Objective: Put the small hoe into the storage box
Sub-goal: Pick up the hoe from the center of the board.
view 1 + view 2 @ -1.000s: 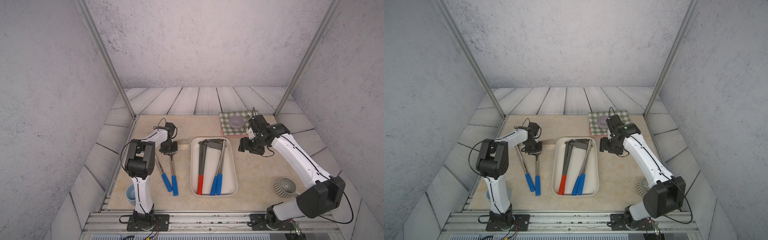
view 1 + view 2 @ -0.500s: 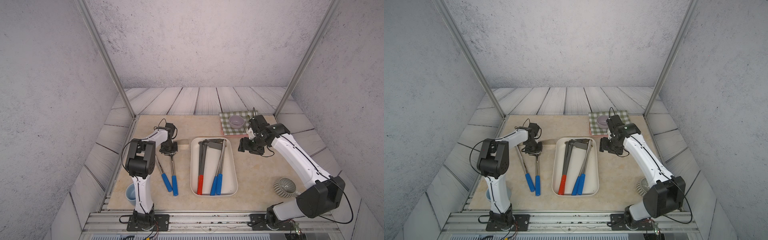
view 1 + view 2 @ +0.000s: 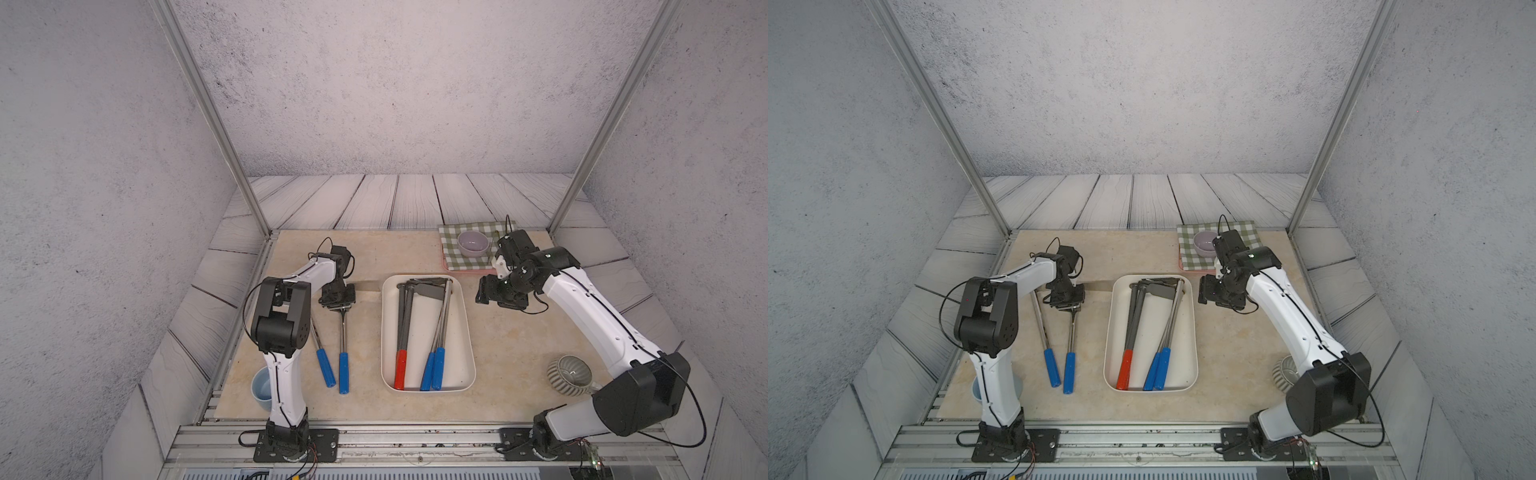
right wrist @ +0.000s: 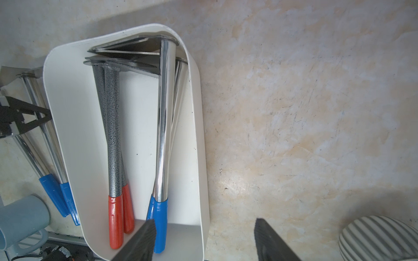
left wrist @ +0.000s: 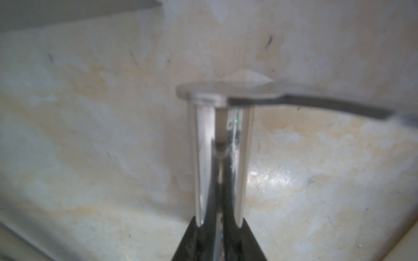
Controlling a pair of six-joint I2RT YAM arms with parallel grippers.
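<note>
At the near left, a pale blue ceramic mug (image 3: pixel 259 388) stands half hidden behind the left arm. At the near right, a grey ribbed bowl (image 3: pixel 568 374) sits beside the right arm. Between the arms lies the storage box (image 3: pixel 468 340), a shallow cream-white tray with rounded corners. It holds four long tools laid lengthwise with their blades at the far end: two with red grips (image 4: pixel 115 223) on dark speckled shafts and two with blue grips (image 4: pixel 160 223) on chrome shafts. At the far right, a lilac bowl (image 3: pixel 473 243) rests on a green checked cloth (image 3: pixel 451 257) over a flat pink tray.

Left of the box, two more blue-gripped chrome hoes lie side by side on the beige tabletop (image 3: pixel 519 353). The small hoe (image 3: pixel 343 336) is the one nearer the box and lies outside it. The second hoe (image 3: pixel 326 368) runs partly under the left arm.

The left gripper (image 3: pixel 341 306) is down on the small hoe's shaft just below the blade. In the blurred left wrist view its black fingers (image 5: pixel 188 241) close against both sides of the shaft. The right gripper (image 4: pixel 204 220) hovers just beside the box's far right corner, its jaws spread wide over bare tabletop.
</note>
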